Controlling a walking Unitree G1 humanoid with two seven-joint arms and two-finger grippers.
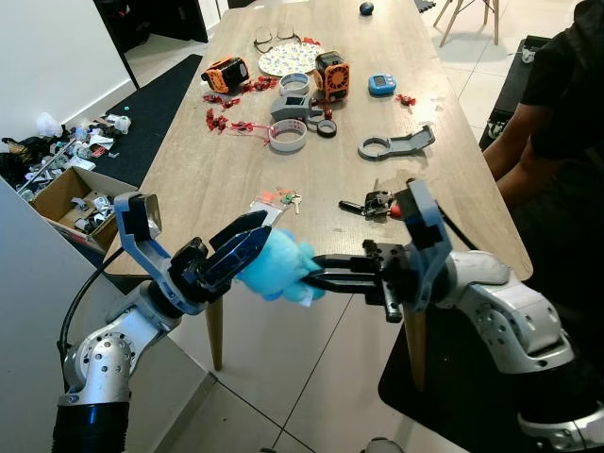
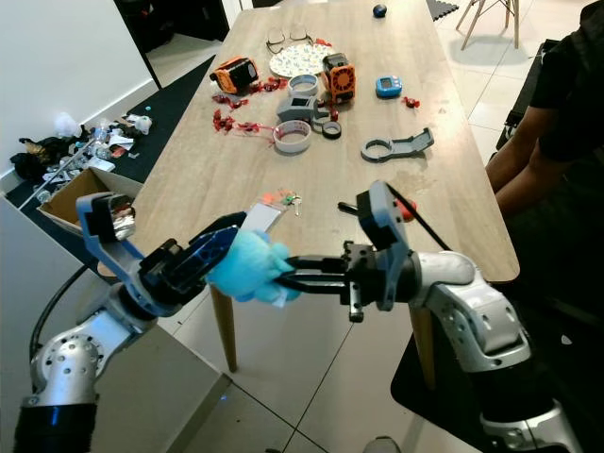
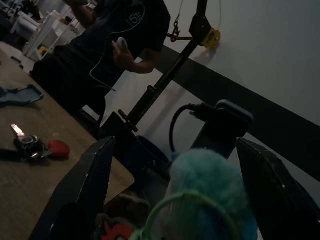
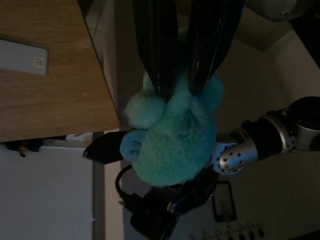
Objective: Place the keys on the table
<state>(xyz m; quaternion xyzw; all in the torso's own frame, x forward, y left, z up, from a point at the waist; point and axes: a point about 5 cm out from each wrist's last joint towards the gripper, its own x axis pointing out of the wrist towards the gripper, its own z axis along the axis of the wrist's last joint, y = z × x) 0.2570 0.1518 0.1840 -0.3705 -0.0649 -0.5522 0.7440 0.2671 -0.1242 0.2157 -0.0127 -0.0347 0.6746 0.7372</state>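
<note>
Keys: fluffy turquoise plush keychain (image 1: 278,267), held in the air just off the near edge of the long wooden table (image 1: 226,175), above the tiled floor.
Right tool (image 1: 316,276): fingers pressed onto the plush, pinching it.
Left tool (image 1: 247,247): fingers spread around the plush.
Table: red-and-black key bunch (image 1: 379,204), grey tape roll (image 1: 288,136).
Person: dark sleeve (image 1: 557,85) beside the table's right side.

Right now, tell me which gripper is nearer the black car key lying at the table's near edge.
Right. The right gripper hangs just off the table edge below the black car key, shut on the blue plush toy; the left gripper sits farther left, across the toy.
</note>
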